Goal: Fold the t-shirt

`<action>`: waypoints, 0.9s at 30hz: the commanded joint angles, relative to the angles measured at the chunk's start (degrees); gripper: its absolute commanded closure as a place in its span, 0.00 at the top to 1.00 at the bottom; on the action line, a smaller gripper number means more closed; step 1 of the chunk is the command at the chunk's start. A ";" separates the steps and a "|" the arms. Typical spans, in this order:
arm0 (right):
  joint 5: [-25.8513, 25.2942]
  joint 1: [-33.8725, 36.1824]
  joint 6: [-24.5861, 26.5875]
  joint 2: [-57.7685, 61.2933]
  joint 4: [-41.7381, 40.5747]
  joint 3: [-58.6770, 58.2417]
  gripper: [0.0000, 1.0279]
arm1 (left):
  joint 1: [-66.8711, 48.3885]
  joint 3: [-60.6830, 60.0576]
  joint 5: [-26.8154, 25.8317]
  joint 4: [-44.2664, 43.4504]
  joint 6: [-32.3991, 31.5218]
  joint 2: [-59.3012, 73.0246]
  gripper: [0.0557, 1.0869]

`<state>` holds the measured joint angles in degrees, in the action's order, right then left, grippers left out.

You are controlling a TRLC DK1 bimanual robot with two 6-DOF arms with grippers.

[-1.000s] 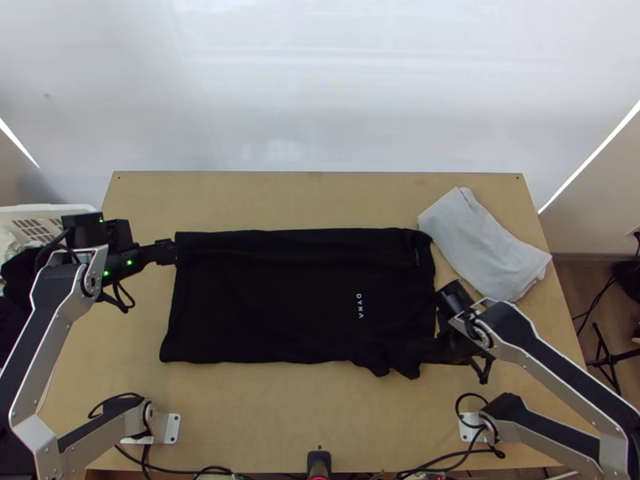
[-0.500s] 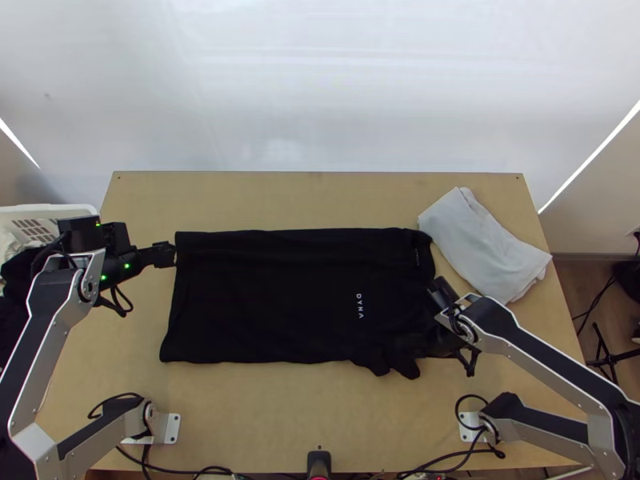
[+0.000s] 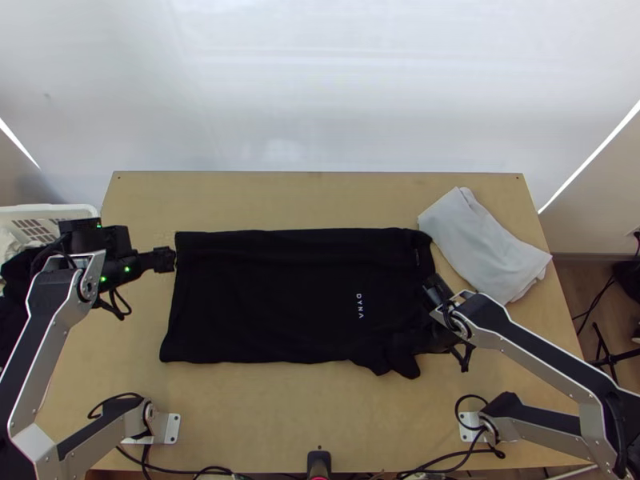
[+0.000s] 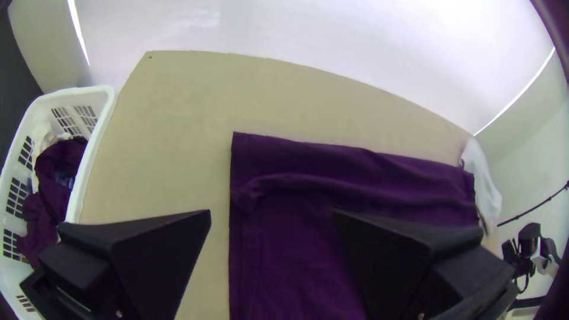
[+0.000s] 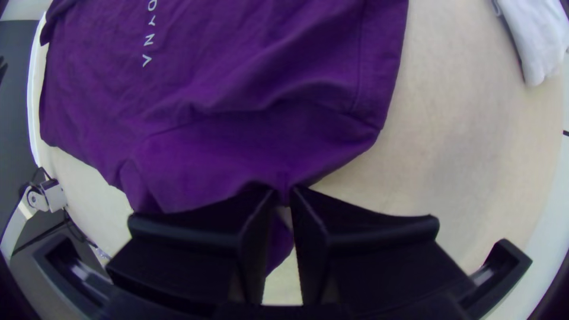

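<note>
In the top view, you are looking steeply down from high over the near edge of the table (image 3: 304, 416), taking in the t-shirt (image 3: 272, 296), both arms and the wall (image 3: 320, 88) beyond. From the left wrist, you are facing across the table towards that wall, viewing from nearer in; you are sharing the basket (image 3: 68, 211) and the table's far edge with the top view. From the right wrist, you are looking down from closest, over one end of the t-shirt, and sharing its lettering (image 3: 359, 306) with the top view. In both wrist views, you are catching the t-shirt and pale cloth (image 3: 484, 248).
</note>
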<state>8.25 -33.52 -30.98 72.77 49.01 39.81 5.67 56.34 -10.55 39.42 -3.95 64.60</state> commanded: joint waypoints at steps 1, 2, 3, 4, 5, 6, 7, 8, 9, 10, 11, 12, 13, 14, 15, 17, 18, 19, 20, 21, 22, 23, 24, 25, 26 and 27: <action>-1.48 0.12 0.75 -1.84 0.03 0.44 0.03 | -3.04 3.61 0.44 14.46 5.53 0.88 0.96; -1.48 0.21 0.75 -2.28 0.12 0.53 0.03 | -3.83 4.04 0.79 16.57 6.41 1.06 0.96; -1.48 0.21 0.75 -2.72 0.20 0.62 0.03 | -4.62 4.40 1.05 19.47 7.99 1.32 0.95; -1.57 0.21 0.84 -3.08 0.20 0.79 0.03 | -5.06 4.48 1.32 21.66 9.75 1.50 0.95; -1.83 0.21 0.84 -3.34 0.29 0.88 0.03 | -5.23 4.40 2.55 23.07 10.36 1.94 0.95; -2.19 0.38 0.84 -3.43 0.29 1.14 0.03 | -6.20 4.75 3.16 26.15 11.15 2.64 0.95; -2.36 0.56 0.84 -3.51 0.38 1.23 0.03 | -7.61 5.10 4.57 30.54 12.73 3.60 0.95; -2.45 0.73 0.84 -3.51 0.38 1.23 0.03 | -8.75 5.36 6.50 33.18 12.91 4.66 0.95; -2.54 1.00 1.01 -3.51 0.38 1.41 0.03 | -9.89 5.45 7.82 36.17 12.82 5.36 0.95; -2.63 1.17 1.10 -3.60 0.29 1.58 0.03 | -10.68 5.19 8.17 37.92 12.82 5.71 0.95; -2.71 1.26 1.10 -3.60 0.38 1.85 0.03 | -10.59 4.57 8.17 38.36 12.82 5.98 0.95; -2.71 1.26 1.19 -3.60 0.38 2.11 0.03 | -10.42 3.52 8.17 38.89 13.35 6.07 0.95; -2.89 1.44 1.36 -3.51 0.29 2.46 0.03 | -10.15 2.20 8.52 38.72 14.67 6.15 0.95; -2.98 1.53 1.45 -3.51 0.38 2.81 0.03 | -9.71 1.32 9.49 38.36 15.11 6.77 0.95; -2.98 1.70 1.54 -3.51 0.38 3.17 0.03 | -9.45 0.53 10.19 38.45 15.28 7.65 0.95; -3.07 1.88 1.63 -3.34 0.29 3.96 0.03 | -8.75 -1.32 11.78 38.36 16.34 8.53 0.95; -3.07 2.05 1.71 -3.08 0.38 4.31 0.03 | -8.48 -2.02 11.78 38.28 16.78 8.97 0.95; -3.07 2.14 1.80 -3.08 0.38 4.48 0.03 | -8.04 -2.81 11.78 38.19 17.13 9.41 0.95; -3.15 2.14 1.89 -2.99 0.29 4.75 0.03 | -7.87 -3.51 11.86 37.66 17.92 9.41 0.95; -3.15 2.32 2.15 -2.72 0.38 4.92 0.03 | -7.69 -4.39 11.86 37.31 18.97 9.41 0.94; -3.15 2.58 2.24 -2.64 0.38 5.10 0.03 | -7.69 -5.54 11.86 36.69 19.59 9.41 0.93; -3.15 2.58 2.33 -2.55 0.29 5.19 0.03 | -7.78 -6.41 11.78 36.25 19.94 9.32 0.91; -3.15 2.58 2.59 -2.37 0.38 5.36 0.03 | -7.87 -7.21 11.78 35.82 20.03 9.32 0.91; -3.15 2.67 2.59 -2.11 0.38 5.54 0.03 | -7.96 -8.17 11.60 35.11 20.47 9.14 0.91; -3.15 2.76 2.68 -2.11 0.38 5.63 0.03 | -7.96 -9.14 11.51 33.97 20.73 9.14 0.91; -3.15 2.84 2.77 -2.02 0.29 5.71 0.03 | -8.04 -10.11 11.51 32.91 20.73 9.32 0.91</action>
<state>5.17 -31.29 -28.75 70.08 49.36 44.38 -2.39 51.79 0.56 75.50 14.50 73.14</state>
